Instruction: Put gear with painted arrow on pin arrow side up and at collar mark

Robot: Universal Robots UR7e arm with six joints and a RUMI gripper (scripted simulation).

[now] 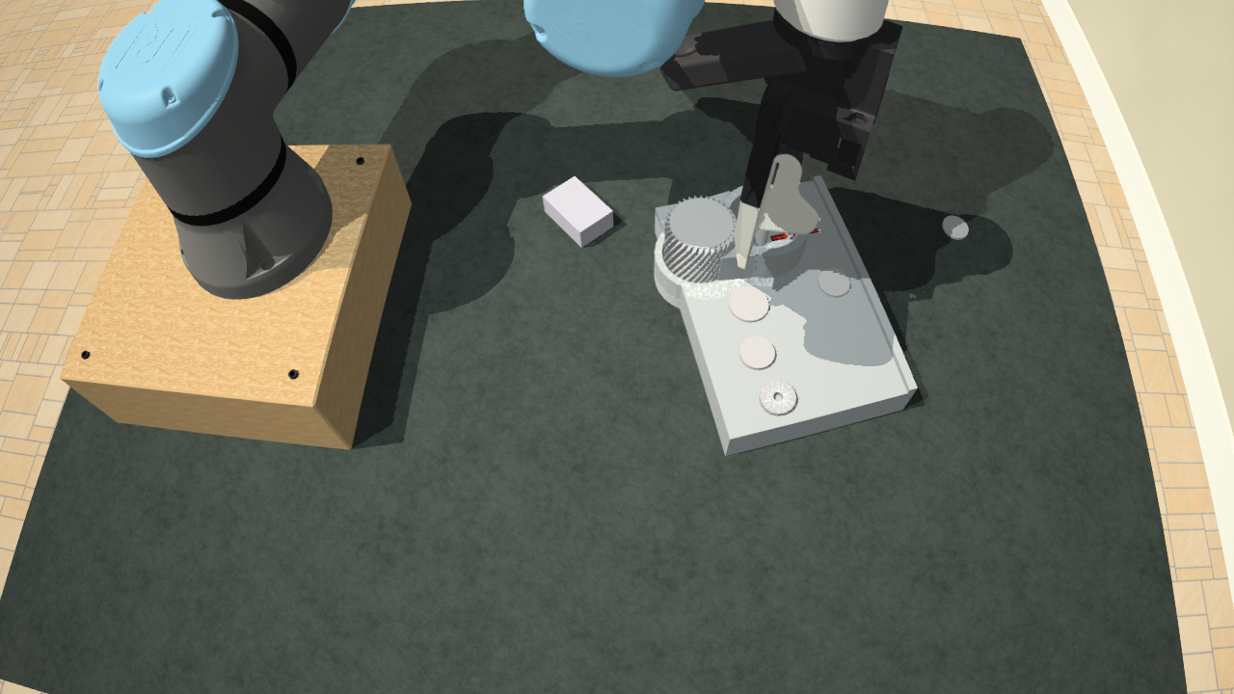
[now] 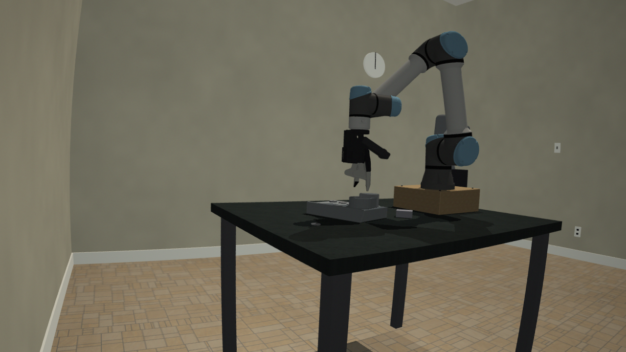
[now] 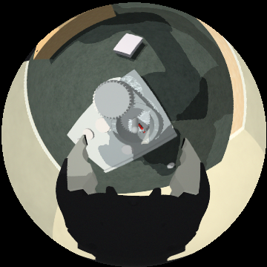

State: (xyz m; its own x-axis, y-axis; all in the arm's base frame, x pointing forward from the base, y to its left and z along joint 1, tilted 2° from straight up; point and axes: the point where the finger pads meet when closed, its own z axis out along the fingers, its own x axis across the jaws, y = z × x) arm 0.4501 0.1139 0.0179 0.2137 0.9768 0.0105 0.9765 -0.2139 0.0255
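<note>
"Where's the loose gear (image 1: 776,244)?"

"Within the round collar (image 1: 790,258) (image 2: 361,202) (image 3: 159,119) on the pale base (image 1: 828,345) (image 2: 332,209) (image 3: 87,119), around the pin (image 1: 761,234) (image 3: 135,125). It's right beside the tall toothed gear (image 1: 700,226) (image 2: 368,194) (image 3: 113,99)."

"And how does it lie?"

"Looks flat, painted face up, so its long axis, the one through the bore, stands upright with the pin. The collar hides its underside, so I can't tell if it's fully down."

"Which way does the arrow (image 1: 779,235) (image 3: 141,127) run?"

"Outward from the pin, on the side away from the tall gear. In the wrist view its red stroke slants down and to the right, with a smaller red mark (image 1: 811,231) (image 3: 144,131) just beyond its outer end. They look roughly in line; I can't tell whether it's exact."

"What about the fingers (image 1: 767,237) (image 2: 362,186)?"

"Spread wide, nothing between them. They point down, and the exterior view shows their tips above the collar, apart from it."

"Anything else on the counter (image 1: 518,518) (image 2: 284,227) (image 3: 74,67)?"

"A pale block (image 1: 576,209) (image 2: 404,213) (image 3: 128,44), lying apart from the base, towards the arm's wooden pedestal (image 1: 215,345) (image 2: 415,200) (image 3: 78,27)."
</note>
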